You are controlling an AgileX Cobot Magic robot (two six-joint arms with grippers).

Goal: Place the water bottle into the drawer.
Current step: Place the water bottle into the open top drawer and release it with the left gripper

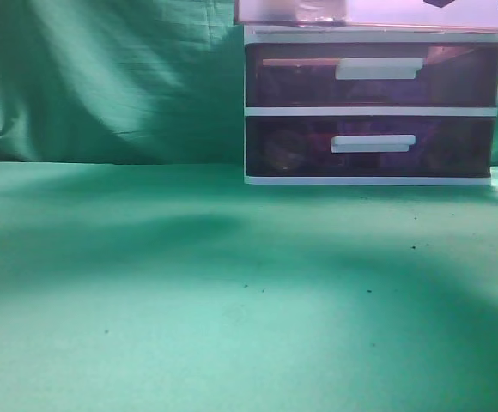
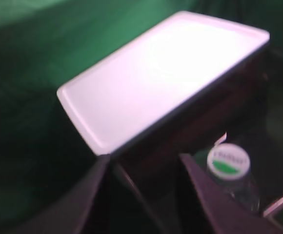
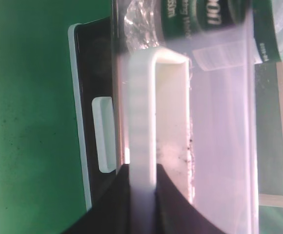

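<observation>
The top drawer (image 1: 386, 12) is pulled out and shows as a pale pink panel at the exterior view's top edge. My right gripper (image 3: 142, 171) is shut on its white bar handle (image 3: 142, 112). The water bottle (image 3: 200, 22), clear with a dark green label, lies inside the drawer (image 3: 224, 146). In the left wrist view its white and green cap (image 2: 228, 161) shows in the drawer at the lower right. My left gripper (image 2: 146, 195) is open and empty above the unit's front edge, left of the bottle.
The white-framed unit (image 1: 371, 112) stands at the back right on the green cloth, with its two lower drawers shut. Its white top (image 2: 166, 73) shows in the upper middle of the left wrist view. A lower drawer handle (image 3: 104, 134) shows beside my right gripper. A green curtain hangs behind.
</observation>
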